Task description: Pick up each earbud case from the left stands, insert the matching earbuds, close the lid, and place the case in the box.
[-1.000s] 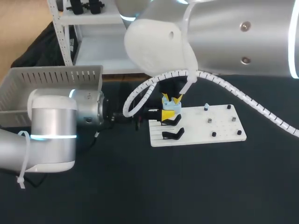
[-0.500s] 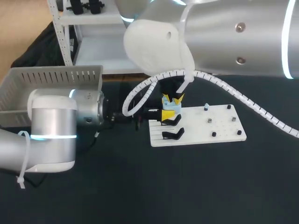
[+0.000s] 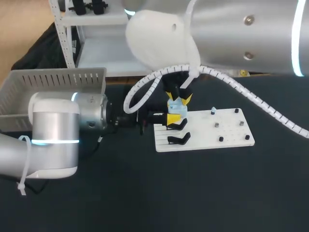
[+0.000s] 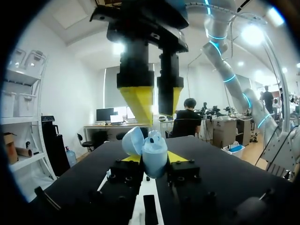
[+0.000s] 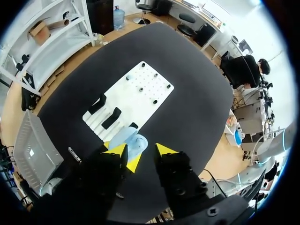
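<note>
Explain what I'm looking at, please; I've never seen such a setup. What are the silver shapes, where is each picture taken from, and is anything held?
The silver shapes are two robot arms at a black table. The head view looks down from above and behind: the left arm enters from the left, the right arm from the right. The two round wrist views come from cameras on each wrist, looking along the yellow-tipped jaws. On the table lie a white board with black stands and small pegs, and a grey box at the far left. The left jaws are closed on a light-blue earbud case, lid open, by the board's left end. The right jaws hang open just above it, holding nothing that I can see.
</note>
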`<state>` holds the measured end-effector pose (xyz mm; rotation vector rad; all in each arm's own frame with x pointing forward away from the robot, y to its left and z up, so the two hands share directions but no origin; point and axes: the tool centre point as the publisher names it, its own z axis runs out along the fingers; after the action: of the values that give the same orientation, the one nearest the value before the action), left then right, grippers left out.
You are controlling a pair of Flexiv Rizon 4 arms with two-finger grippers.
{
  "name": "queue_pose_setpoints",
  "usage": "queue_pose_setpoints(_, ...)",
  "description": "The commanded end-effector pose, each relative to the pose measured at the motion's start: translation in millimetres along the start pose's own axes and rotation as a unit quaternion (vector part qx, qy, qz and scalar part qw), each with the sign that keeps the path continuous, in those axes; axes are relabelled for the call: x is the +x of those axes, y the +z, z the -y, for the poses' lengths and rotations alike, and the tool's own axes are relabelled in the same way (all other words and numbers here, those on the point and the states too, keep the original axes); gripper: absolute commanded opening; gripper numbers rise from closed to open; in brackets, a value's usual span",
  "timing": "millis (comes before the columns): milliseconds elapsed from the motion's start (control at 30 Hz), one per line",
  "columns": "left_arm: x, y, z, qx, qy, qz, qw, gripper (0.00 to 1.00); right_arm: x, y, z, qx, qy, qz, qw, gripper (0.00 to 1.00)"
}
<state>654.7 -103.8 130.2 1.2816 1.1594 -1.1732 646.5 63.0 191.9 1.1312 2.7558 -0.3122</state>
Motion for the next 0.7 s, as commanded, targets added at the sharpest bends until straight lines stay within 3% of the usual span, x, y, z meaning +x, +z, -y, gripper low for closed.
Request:
queue_pose_setpoints(33, -0.1, 0.5, 1.6, -0.003, 0.001, 0.000, 1.000, 0.00, -0.4, -6.6, 30.1, -0.046, 0.002, -0.004, 0.999, 0.33)
queue_pose_setpoints(133, -0.1, 0.5, 1.6, -0.003, 0.001, 0.000, 1.000, 0.00, -7.4, -8.2, 36.8, -0.077, -0.032, -0.013, 0.996, 0.35)
queue_pose_setpoints(367, -0.1, 0.5, 1.6, -0.003, 0.001, 0.000, 1.000, 0.00, -37.9, 0.0, 44.5, -0.130, -0.133, 0.011, 0.983, 0.42)
queue_pose_setpoints(700, -0.1, 0.5, 1.6, -0.003, 0.001, 0.000, 1.000, 0.00, -93.0, 20.5, 50.0, -0.169, -0.171, 0.015, 0.970, 0.42)
